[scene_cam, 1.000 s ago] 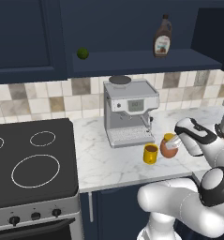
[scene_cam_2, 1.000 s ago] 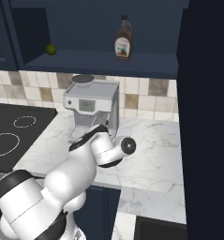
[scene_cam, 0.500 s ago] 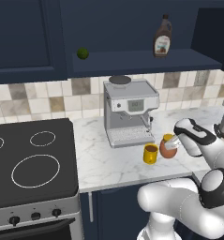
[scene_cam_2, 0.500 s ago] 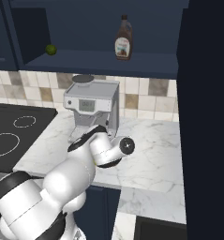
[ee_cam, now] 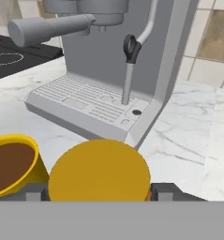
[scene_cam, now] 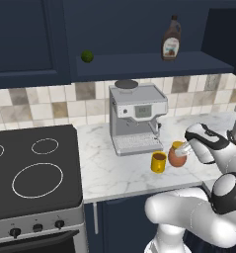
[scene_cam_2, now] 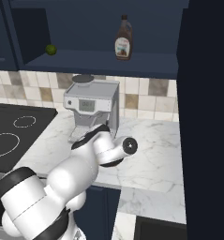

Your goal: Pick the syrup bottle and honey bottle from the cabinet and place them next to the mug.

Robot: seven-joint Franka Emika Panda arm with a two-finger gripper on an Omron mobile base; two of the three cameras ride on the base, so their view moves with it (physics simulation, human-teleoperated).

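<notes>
**kitchenbot_fan:** Claw [scene_cam: 184, 149] is down at the honey bottle [scene_cam: 177, 154] on the marble tabletop [scene_cam: 114, 170], in front of the coffee machine [scene_cam: 137, 118]. From the hand view one dark fingertip [ee_cam: 166, 191] sits on each side of the honey bottle's yellow-orange lid [ee_cam: 99, 171], fingers apart around it. Can't tell if they're actually pressing on it or just bracketing it.

**panda_lurker:** And the mug [scene_cam: 159, 162]?

**kitchenbot_fan:** Just beside the honey bottle, on the stove [scene_cam: 28, 170] side of it, both sitting upright in front of the coffee machine's drip tray [ee_cam: 85, 105]. Hard to say whether mug and bottle touch.

**panda_lurker:** Syrup?

**kitchenbot_fan:** Syrup bottle [scene_cam: 171, 45] is standing upright on the open shelf of the cabinet [scene_cam: 139, 64], above the coffee machine and a bit to the side. A small green lime [scene_cam: 87, 56] sits on the same shelf, well apart from it, toward the stove side.
</notes>
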